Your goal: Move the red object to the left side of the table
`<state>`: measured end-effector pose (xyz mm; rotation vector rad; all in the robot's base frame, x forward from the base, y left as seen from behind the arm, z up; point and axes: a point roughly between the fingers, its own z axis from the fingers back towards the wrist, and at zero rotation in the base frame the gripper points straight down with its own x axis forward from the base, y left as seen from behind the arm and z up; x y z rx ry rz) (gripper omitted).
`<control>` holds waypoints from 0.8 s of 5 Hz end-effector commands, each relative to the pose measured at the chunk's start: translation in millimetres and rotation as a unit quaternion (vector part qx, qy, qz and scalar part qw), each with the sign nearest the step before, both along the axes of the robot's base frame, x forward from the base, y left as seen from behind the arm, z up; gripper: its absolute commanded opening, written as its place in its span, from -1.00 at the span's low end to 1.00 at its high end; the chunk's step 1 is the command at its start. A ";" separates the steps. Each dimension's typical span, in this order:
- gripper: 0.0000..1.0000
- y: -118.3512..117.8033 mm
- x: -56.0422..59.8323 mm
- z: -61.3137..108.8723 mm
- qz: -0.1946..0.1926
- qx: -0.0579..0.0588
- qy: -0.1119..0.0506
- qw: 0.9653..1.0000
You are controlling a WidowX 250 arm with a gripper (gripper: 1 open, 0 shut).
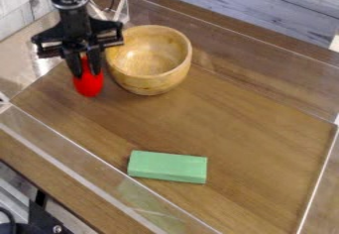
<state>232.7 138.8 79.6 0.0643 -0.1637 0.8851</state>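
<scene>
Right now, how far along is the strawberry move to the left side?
Done: the red object is already over the left part of the table, left of the wooden bowl.
In hand: the gripper is shut on it and points down, low over the wood; whether it touches the surface is unclear.
Left: set it down, open and withdraw. The green block sits untouched near the front.
</scene>
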 end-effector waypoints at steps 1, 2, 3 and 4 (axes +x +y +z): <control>-1.00 15.0 7.6 3.0 -0.026 0.007 -0.014 1.000; -1.00 22.5 8.2 -6.1 -0.048 0.002 -0.007 0.999; -1.00 30.7 11.3 -15.5 -0.048 -0.002 -0.001 0.999; -1.00 38.0 14.4 -23.4 -0.045 -0.007 0.006 0.999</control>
